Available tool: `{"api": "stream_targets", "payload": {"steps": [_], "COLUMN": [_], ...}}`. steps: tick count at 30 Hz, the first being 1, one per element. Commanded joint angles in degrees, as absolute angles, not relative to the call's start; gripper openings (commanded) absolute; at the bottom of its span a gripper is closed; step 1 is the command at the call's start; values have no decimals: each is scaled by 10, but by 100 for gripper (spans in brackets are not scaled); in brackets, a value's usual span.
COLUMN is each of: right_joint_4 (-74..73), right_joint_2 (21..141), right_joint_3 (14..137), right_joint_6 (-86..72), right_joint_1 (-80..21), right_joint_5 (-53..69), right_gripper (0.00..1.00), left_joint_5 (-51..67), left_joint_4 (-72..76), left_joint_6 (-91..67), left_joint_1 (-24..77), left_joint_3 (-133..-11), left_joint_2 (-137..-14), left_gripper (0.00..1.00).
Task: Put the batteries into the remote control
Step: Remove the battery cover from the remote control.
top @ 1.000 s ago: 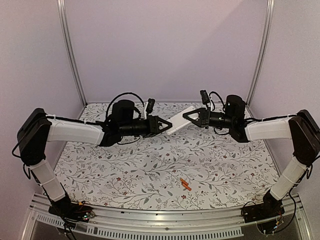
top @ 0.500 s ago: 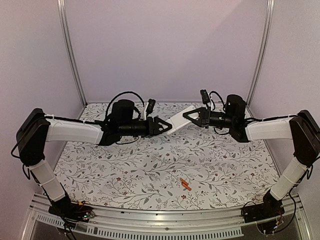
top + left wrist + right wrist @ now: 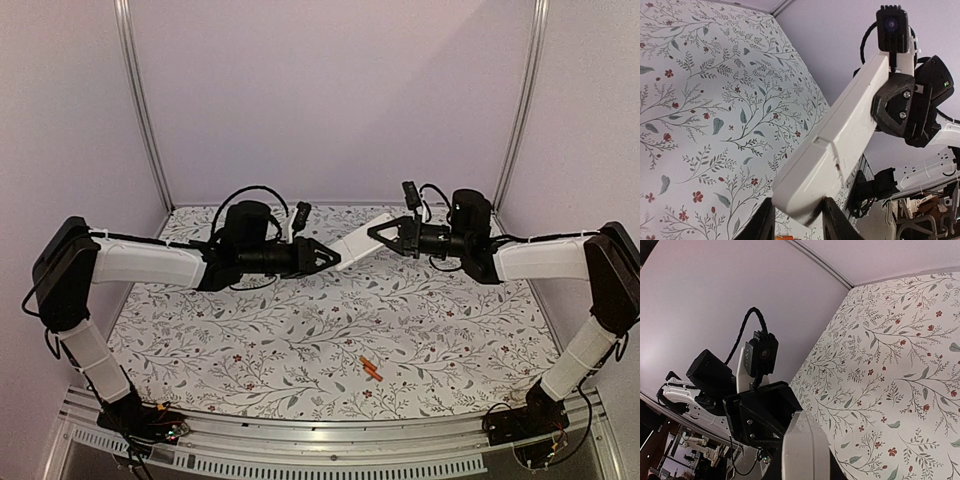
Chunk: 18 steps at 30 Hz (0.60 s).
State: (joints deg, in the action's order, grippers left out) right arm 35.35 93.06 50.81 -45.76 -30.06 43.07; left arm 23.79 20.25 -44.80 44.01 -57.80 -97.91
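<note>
Nearest the bases, the batteries (image 3: 372, 369) lie together on the floral table (image 3: 250, 330), untouched and well apart from both arms. Further back, the remote (image 3: 358, 243) is held in mid-air, tilted, w/ its far end raised. The higher end is pinched by the R gripper (image 3: 385, 235). The lower end is not yet clasped by the L gripper (image 3: 335, 257), its fingers (image 3: 832, 222) seen there still part open in the left wrist view. Over the last sec the L gripper has been lowered slightly at that end, and the remote has barely been shifted. Judged: a two-handed hold is being set up, prob. for opening the back. A seam w/ a small notch is seen on the remote's face, so the recess is likely still closed. No battery has been loaded yet.
</note>
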Motion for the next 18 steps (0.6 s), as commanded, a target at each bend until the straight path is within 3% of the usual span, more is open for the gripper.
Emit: {"api": "stream_targets", "payload": {"steps": [1,11,18], "right_joint_4": [317,317,316], "right_joint_2": [890,894,901], "right_joint_3": [517,520,523], "right_joint_6": [-421,-417,-420], "right_joint_1": [-303,-303,-303], "right_joint_5": [409,429,426], "right_gripper": [0,0,0], "left_joint_5": [216,244,265], "left_joint_4": [152,198,229], "left_joint_6": [-433,-450,-456], "left_joint_1": [434,434,437], "left_joint_3": [-590,-592,-599], "left_joint_2": [-965,-981,-985], "left_gripper": [33,49,40]}}
